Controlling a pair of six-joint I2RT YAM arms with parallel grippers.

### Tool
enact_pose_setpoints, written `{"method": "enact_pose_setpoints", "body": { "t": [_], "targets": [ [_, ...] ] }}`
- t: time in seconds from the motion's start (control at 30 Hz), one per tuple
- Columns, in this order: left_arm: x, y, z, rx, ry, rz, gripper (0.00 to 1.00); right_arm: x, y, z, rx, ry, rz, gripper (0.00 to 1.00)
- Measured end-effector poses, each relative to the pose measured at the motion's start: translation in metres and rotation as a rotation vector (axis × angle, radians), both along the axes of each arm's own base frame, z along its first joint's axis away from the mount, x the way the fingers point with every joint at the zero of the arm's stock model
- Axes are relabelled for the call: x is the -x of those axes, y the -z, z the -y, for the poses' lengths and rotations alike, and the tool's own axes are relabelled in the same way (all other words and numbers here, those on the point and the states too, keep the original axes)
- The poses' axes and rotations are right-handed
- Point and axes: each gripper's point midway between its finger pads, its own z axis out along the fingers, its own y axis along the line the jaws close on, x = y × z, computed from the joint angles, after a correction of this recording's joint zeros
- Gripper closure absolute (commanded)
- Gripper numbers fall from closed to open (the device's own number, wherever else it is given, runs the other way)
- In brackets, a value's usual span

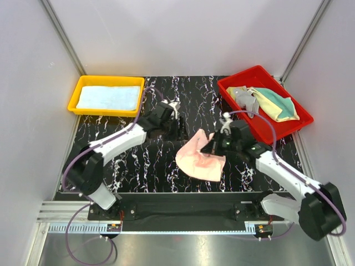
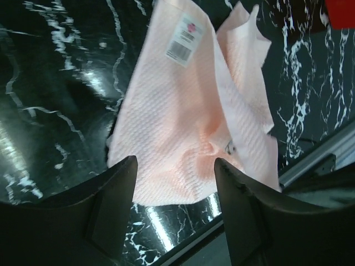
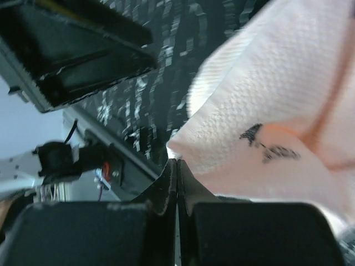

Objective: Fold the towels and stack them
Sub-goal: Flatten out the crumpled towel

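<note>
Pink towel [image 1: 202,160] lies crumpled mid-desk [image 1: 155,173]. Right claw [image 3: 176,163] looks pinched shut on its raised edge; left claw [image 2: 175,166] hovers beside it, jaws apart, empty. Folding step, by the look: left needs a corner next.

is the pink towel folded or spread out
Neither neatly: the pink towel lies crumpled, one side flopped over itself, edges uneven.

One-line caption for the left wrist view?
Open left gripper above the rumpled pink towel, label up, on black marbled table.
</note>
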Motion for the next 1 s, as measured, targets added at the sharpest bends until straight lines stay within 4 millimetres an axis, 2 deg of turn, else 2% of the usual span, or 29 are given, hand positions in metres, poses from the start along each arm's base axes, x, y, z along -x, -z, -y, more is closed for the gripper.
{"method": "enact_pose_setpoints", "body": {
  "t": [0.1, 0.17, 0.23, 0.3, 0.43, 0.53, 0.63, 0.77, 0.9, 1.0],
  "targets": [
    [0.005, -0.006, -0.029, -0.021, -0.071, 0.009, 0.35, 0.009, -0.006, -0.045, -0.049, -0.136, 0.019, 1.0],
    [0.01, -0.012, -0.052, -0.026, -0.123, 0.019, 0.33, 0.022, -0.002, -0.076, -0.06, -0.228, 0.017, 1.0],
    [0.011, -0.017, -0.073, -0.033, -0.177, 0.035, 0.32, 0.035, 0.003, -0.099, -0.06, -0.293, 0.005, 1.0],
    [0.011, -0.017, -0.091, -0.037, -0.225, 0.044, 0.33, 0.051, 0.01, -0.114, -0.057, -0.349, -0.011, 1.0],
    [0.01, -0.007, -0.113, -0.061, -0.28, 0.016, 0.32, 0.07, 0.015, -0.124, -0.037, -0.393, -0.018, 1.0],
    [0.013, 0.0, -0.114, -0.063, -0.277, -0.001, 0.32, 0.076, 0.012, -0.117, -0.023, -0.378, -0.01, 1.0],
    [0.012, 0.011, -0.109, -0.062, -0.264, -0.025, 0.32, 0.081, 0.007, -0.096, -0.007, -0.327, 0.017, 1.0],
    [0.012, 0.039, -0.102, -0.081, -0.235, -0.083, 0.36, 0.085, 0.002, -0.071, 0.021, -0.255, 0.043, 1.0],
    [0.016, 0.062, -0.097, -0.125, -0.189, -0.116, 0.37, 0.078, 0.004, -0.05, 0.087, -0.146, 0.052, 1.0],
    [0.019, 0.067, -0.094, -0.146, -0.158, -0.116, 0.36, 0.068, 0.015, -0.027, 0.177, -0.031, 0.048, 1.0]
  ]
}}
